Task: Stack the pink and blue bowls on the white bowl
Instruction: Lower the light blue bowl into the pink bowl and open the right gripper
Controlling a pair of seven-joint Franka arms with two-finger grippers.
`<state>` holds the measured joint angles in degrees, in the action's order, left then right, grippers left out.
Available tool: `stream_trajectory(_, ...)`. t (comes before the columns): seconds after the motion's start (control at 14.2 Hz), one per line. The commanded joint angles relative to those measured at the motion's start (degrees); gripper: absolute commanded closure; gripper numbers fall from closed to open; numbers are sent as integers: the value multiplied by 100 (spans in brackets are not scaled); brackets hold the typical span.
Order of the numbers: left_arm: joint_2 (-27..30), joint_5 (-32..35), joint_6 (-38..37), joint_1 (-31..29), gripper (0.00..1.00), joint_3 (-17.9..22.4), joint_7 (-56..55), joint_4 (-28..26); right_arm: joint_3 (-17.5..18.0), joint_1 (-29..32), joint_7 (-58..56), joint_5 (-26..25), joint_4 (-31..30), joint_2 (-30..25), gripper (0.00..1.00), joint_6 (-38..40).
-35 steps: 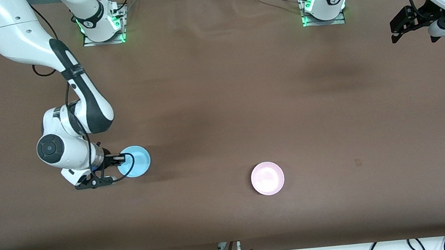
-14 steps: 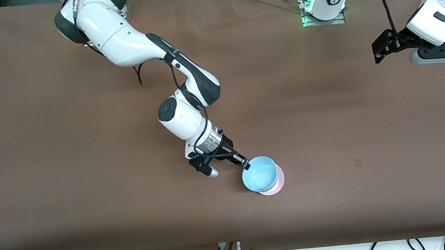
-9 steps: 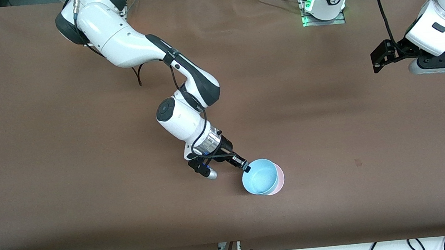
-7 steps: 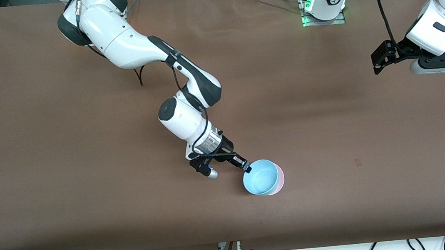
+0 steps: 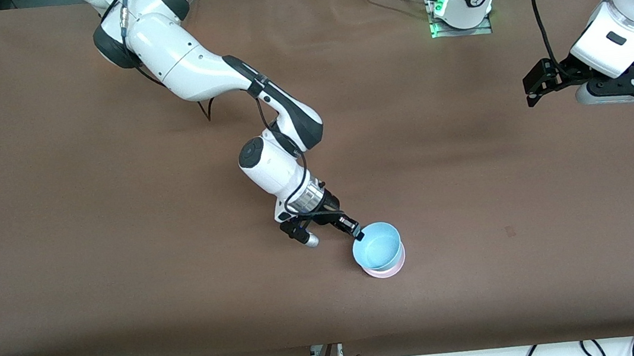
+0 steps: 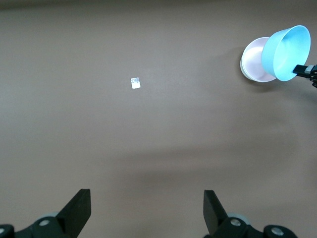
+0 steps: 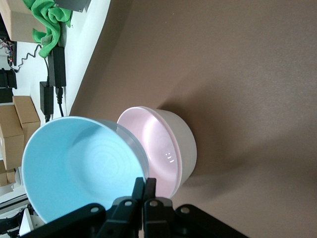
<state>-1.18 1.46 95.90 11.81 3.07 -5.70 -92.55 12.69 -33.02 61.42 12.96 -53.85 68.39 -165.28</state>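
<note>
Blue bowl (image 5: 377, 247): glossy sky-blue, shallow, tipped up, in the air over the pink bowl (image 5: 390, 267). Pink bowl: pale, glossy inside, sits nested in the white bowl (image 7: 184, 144), whose plain outer wall shows below the pink rim in the right wrist view; the stack stands on the brown surface (image 5: 119, 224) near the middle, toward the front camera's edge. Right gripper (image 5: 357, 235): fingers (image 7: 143, 191) pinched tight on the blue bowl's rim. Left gripper (image 5: 532, 86): waits over the surface at the left arm's end, fingers (image 6: 79, 208) spread wide, holding nothing. Bare surface lies all round the stack; a small pale tag (image 6: 134, 83) lies apart from it.
</note>
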Motion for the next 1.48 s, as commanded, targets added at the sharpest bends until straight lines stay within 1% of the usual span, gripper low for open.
stream_trajectory(0.0, 232, -94, 122, -73, 0, -34, -28, -254, 5, -56, -86, 49, 261, 227, 100, -118)
stream_trajectory(0.85, 223, -94, 104, -73, 0, -34, -37, -254, -4, -56, -350, 40, 287, 350, 100, -189)
stream_trajectory(1.41, 215, -94, 174, -73, 0, -25, -37, -254, -21, -38, -614, 31, 278, 332, 100, -31)
